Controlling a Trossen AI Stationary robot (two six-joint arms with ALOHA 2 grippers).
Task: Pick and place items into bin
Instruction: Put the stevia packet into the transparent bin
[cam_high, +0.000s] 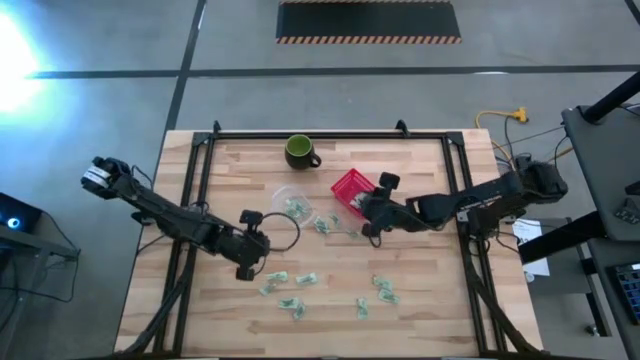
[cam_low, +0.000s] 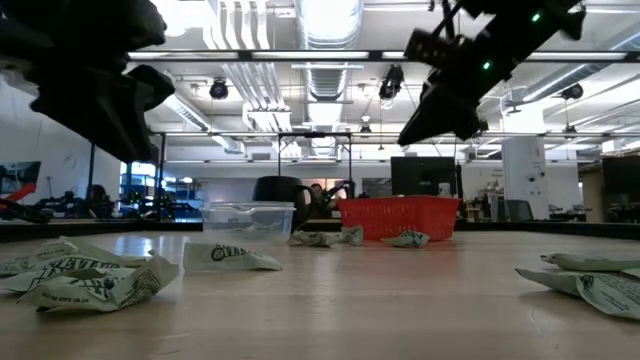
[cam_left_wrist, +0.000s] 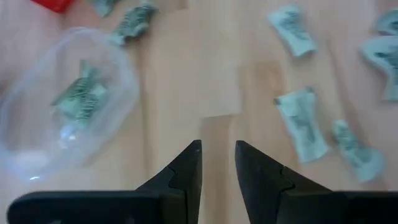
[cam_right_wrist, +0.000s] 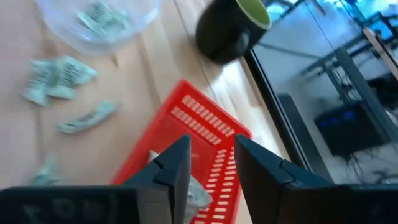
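Several pale green-and-white crumpled items lie scattered on the wooden table; some show ahead of my left gripper. A red mesh bin stands right of centre with one item inside. My right gripper hovers open above the bin's rim, nothing between its fingers. My left gripper hangs open above bare wood, near the table's middle, holding nothing. In the low view both grippers hang clear of the tabletop.
A clear plastic tub with an item in it sits left of the red bin. A dark green mug stands at the far edge. More items lie between tub and bin. A black frame borders the table.
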